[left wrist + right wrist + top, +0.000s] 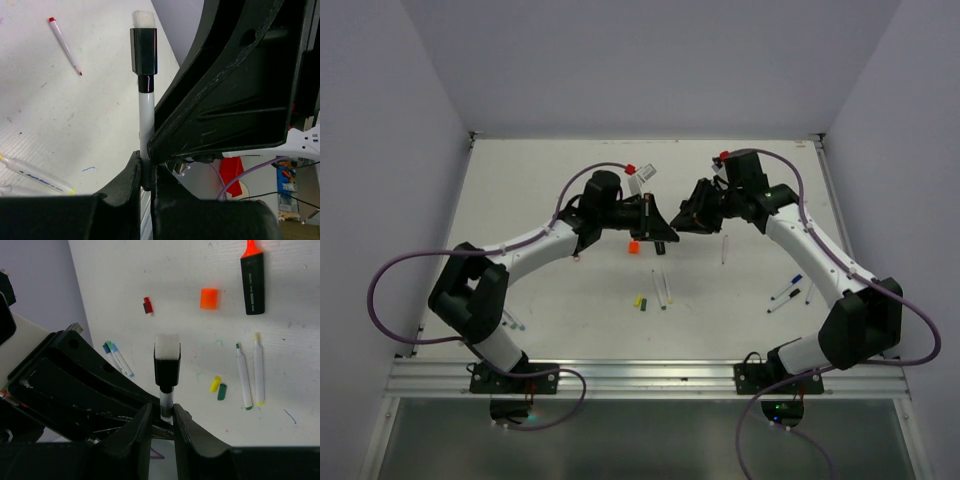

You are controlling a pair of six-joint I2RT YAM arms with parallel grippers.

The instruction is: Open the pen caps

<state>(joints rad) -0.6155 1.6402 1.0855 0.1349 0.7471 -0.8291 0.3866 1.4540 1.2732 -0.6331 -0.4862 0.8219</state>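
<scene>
Slim white-barrelled pen [146, 120], black plastic cap [143, 50] fitted
Left hand [146, 172] pinches it; I cannot tell if right hand [163, 415] grips.

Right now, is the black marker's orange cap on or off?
Off. The orange cap lies apart from the black marker, whose orange tip is bare.

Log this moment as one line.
left gripper: shut on white pen | right gripper: around same barrel, grip unclear | black cap: on pen | orange cap: loose on table
</scene>
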